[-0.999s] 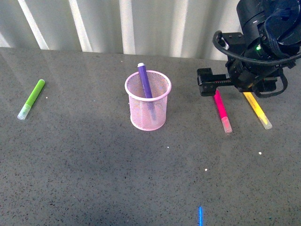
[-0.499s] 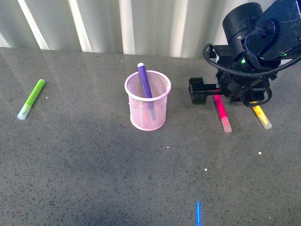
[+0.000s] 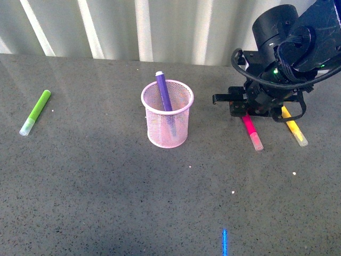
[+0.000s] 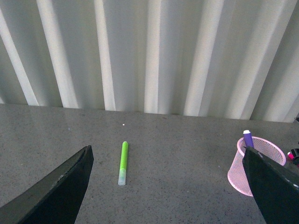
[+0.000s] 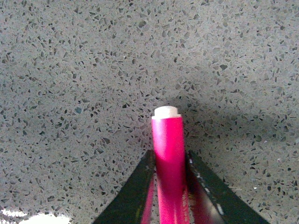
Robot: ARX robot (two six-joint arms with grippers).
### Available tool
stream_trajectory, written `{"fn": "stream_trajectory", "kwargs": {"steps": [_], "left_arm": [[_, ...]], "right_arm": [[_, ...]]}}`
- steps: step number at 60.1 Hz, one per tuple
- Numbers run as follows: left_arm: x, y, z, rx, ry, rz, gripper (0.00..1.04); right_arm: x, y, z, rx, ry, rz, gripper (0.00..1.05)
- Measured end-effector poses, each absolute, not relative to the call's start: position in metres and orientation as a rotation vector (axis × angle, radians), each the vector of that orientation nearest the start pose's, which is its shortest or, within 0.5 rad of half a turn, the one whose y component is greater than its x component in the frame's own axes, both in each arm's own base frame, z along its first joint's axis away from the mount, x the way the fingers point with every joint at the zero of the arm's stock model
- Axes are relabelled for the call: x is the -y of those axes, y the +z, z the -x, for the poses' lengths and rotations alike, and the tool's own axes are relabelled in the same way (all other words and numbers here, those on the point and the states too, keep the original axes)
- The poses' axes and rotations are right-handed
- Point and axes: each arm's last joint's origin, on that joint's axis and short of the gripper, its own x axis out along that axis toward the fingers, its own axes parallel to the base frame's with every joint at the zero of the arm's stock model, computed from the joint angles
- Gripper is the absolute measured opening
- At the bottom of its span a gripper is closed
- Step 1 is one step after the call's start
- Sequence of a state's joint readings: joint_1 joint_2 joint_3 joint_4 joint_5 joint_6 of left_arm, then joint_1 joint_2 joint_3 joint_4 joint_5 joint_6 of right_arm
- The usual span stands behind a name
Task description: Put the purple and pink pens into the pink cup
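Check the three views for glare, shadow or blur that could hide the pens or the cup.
Front view: sharp; pale wall reflections on the far table, right gripper partly covers the pink pen. Left wrist view: sharp; left gripper shows as dark silhouettes, one finger clipping the pink cup. Right wrist view: pen crisp, shadow band behind it, white glare in one corner.

A grey speckled surface (image 3: 106, 186) fills the scene, ending at the far side against a white ribbed backdrop (image 3: 144, 26). A lime green marker (image 3: 36, 111) lies flat at far left, well apart from everything else, its pale cap pointing to the near side. A yellow marker (image 3: 294, 128) lies flat at far right, angled with its clear cap nearer; its far end is hidden. A short blue streak (image 3: 226, 242) marks the near edge, right of centre. A few white specks (image 3: 233, 192) dot the surface.
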State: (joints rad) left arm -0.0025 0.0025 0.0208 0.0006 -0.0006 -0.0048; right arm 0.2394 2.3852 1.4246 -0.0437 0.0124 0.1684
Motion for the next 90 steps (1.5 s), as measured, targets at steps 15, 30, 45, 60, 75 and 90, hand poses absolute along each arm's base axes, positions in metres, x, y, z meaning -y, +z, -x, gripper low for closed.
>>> {"fn": "stream_trajectory", "kwargs": {"steps": [15, 30, 45, 60, 75, 90], "left_arm": [[0.000, 0.170, -0.097, 0.019, -0.002, 0.005, 0.98], [0.000, 0.170, -0.097, 0.019, -0.002, 0.005, 0.98], [0.000, 0.170, -0.097, 0.019, -0.002, 0.005, 0.98], [0.000, 0.170, -0.097, 0.019, -0.002, 0.005, 0.98], [0.000, 0.170, -0.097, 0.019, -0.002, 0.005, 0.98], [0.000, 0.170, -0.097, 0.019, -0.002, 0.005, 0.98]], "right_arm": [[-0.105, 0.052, -0.428, -0.854, 0.192, -0.088, 0.11], [-0.128, 0.146, -0.412, -0.362, 0.329, -0.230, 0.11], [-0.207, 0.178, -0.358, -0.051, 0.635, -0.061, 0.11], [-0.233, 0.129, -0.349, -0.042, 0.616, 0.093, 0.11], [-0.238, 0.123, -0.360, -0.049, 0.604, 0.087, 0.11], [-0.231, 0.115, -0.368, -0.078, 0.577, 0.036, 0.11]]}}
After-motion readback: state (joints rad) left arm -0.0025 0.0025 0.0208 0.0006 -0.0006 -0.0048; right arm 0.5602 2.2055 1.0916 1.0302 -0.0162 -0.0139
